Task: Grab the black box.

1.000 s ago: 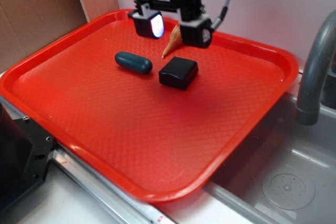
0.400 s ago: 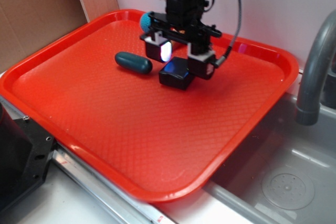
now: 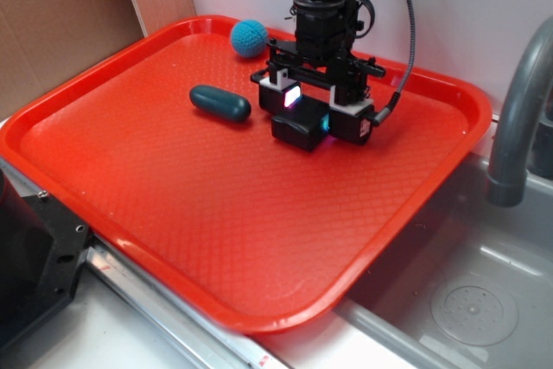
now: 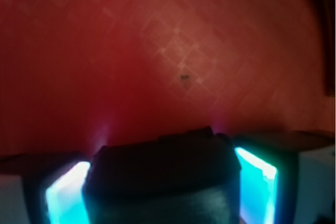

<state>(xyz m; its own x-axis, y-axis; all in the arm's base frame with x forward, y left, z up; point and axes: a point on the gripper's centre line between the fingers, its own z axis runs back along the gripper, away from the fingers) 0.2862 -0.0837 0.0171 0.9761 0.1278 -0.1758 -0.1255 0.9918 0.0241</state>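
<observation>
Red tray (image 3: pixel 173 213) on the counter, textured surface, sink basin (image 3: pixel 467 300) and grey tap (image 3: pixel 518 118) just off its right edge. Brown cardboard (image 3: pixel 60 23) stands at the back left.

Black box (image 3: pixel 298 127) sits flat on the tray, right of centre toward the far side. The gripper (image 3: pixel 316 110) is down over it, arm pointing straight down from above. Its two fingers straddle the box, one on each side, both glowing: the left pad (image 3: pixel 291 97) shows pale white-pink, the right one casts a cyan glint onto the box's edge.

Wrist view: box (image 4: pixel 163 177) fills the gap between the lit pads (image 4: pixel 65 198), blurred and dark. Pads appear to be against the box's sides or very nearly so; cannot tell whether they actually press on it. Box bottom looks to rest on the tray.

Dark teal capsule (image 3: pixel 220 103) lies left of the box, near but apart. Blue ball (image 3: pixel 249 38) at the far rim, left of the arm.
</observation>
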